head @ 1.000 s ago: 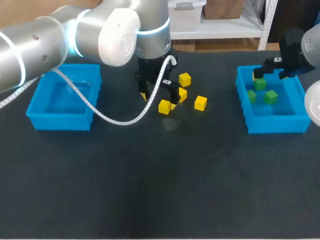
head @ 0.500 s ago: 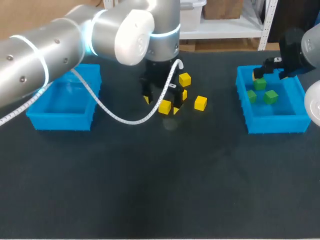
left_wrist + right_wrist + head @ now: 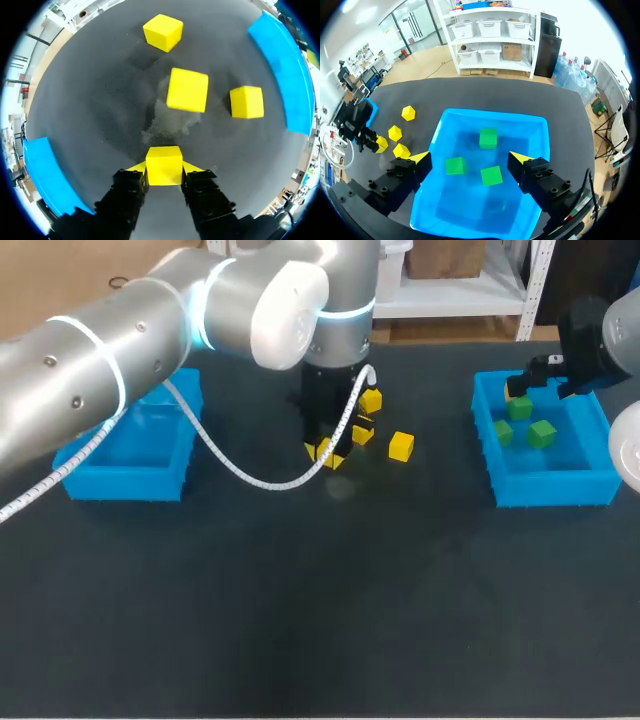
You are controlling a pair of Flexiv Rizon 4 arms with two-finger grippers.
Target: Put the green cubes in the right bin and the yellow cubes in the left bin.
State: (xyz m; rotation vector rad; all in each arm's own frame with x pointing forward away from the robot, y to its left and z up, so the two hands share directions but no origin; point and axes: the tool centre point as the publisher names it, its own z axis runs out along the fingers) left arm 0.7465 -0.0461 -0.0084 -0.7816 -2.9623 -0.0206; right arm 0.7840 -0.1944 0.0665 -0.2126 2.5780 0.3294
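My left gripper [image 3: 164,170] stands on the table, shut on a yellow cube [image 3: 164,164] with a yellow tip against each of its two sides. In the head view that cube [image 3: 327,453] shows under the left arm's wrist. Three more yellow cubes [image 3: 187,90] [image 3: 163,32] [image 3: 246,102] lie on the dark table ahead of the gripper. My right gripper [image 3: 470,159] hangs open above the right bin [image 3: 536,131]. Three green cubes [image 3: 488,138] [image 3: 455,165] [image 3: 491,175] lie in that bin.
The left bin [image 3: 75,462] stands at the table's left, partly behind my left arm, with a white coiled cable [image 3: 240,472] draped in front of it. The right bin [image 3: 550,488] is at the table's right. The loose yellow cubes [image 3: 401,446] sit close beside the left gripper.
My left arm has come down over the nearest yellow cube, and its fingers have closed from wide open onto it. The right arm has not moved.
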